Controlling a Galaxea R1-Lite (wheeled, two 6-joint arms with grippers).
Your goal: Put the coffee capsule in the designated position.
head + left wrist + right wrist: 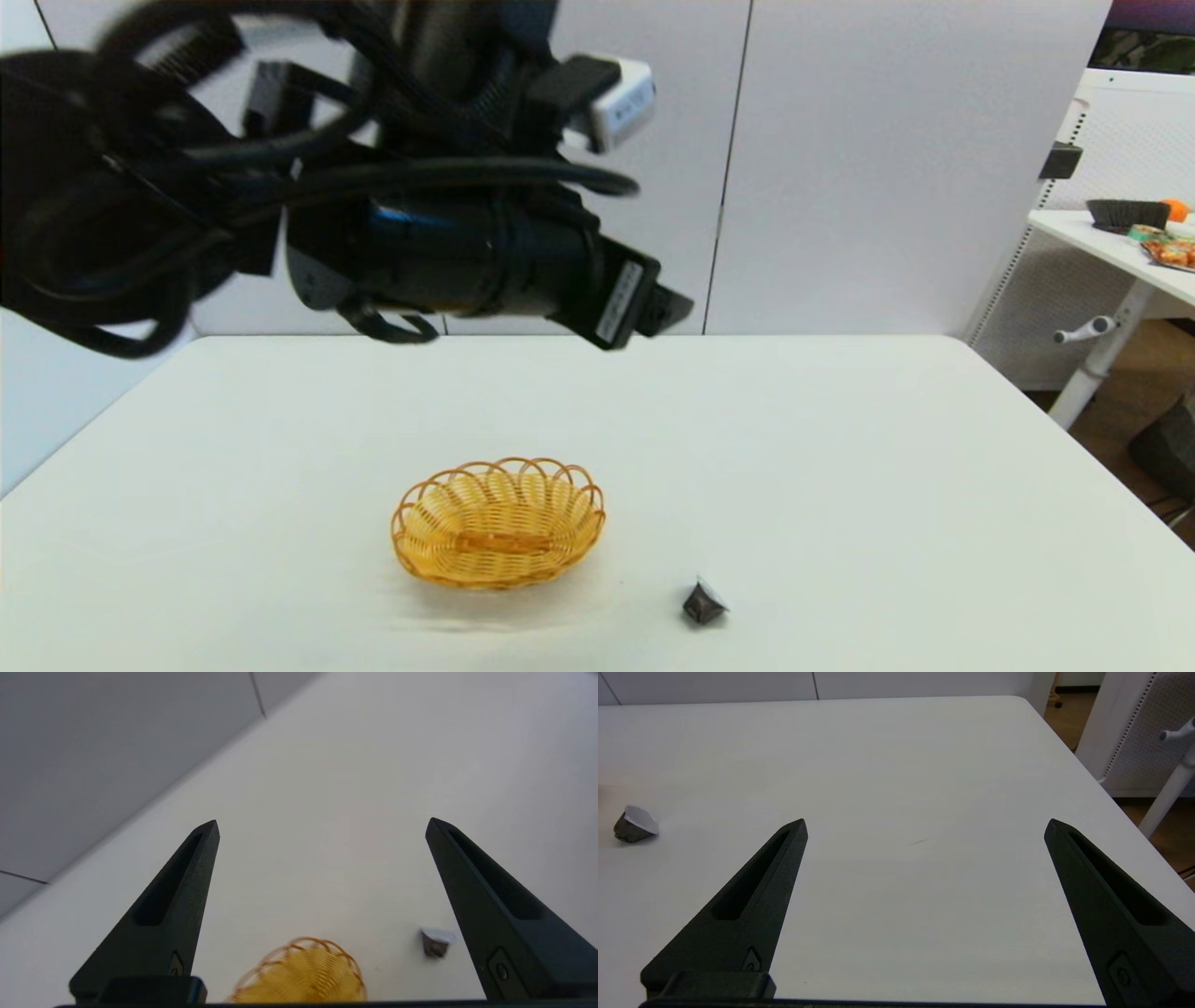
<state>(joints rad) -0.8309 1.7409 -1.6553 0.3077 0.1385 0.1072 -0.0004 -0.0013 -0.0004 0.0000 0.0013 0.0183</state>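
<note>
Small dark grey capsule (704,603): lies on white table (840,448), near yellow wicker basket (498,523)
Left end effector (322,826): fingers apart, empty
Right end effector (924,826): fingers apart, empty

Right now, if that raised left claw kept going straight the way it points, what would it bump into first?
Probably just bare white table. The left gripper is open and aims at empty tabletop; the wicker basket and the coffee capsule lie short of its tips, apparently under its line. Depth is hard to judge.
</note>
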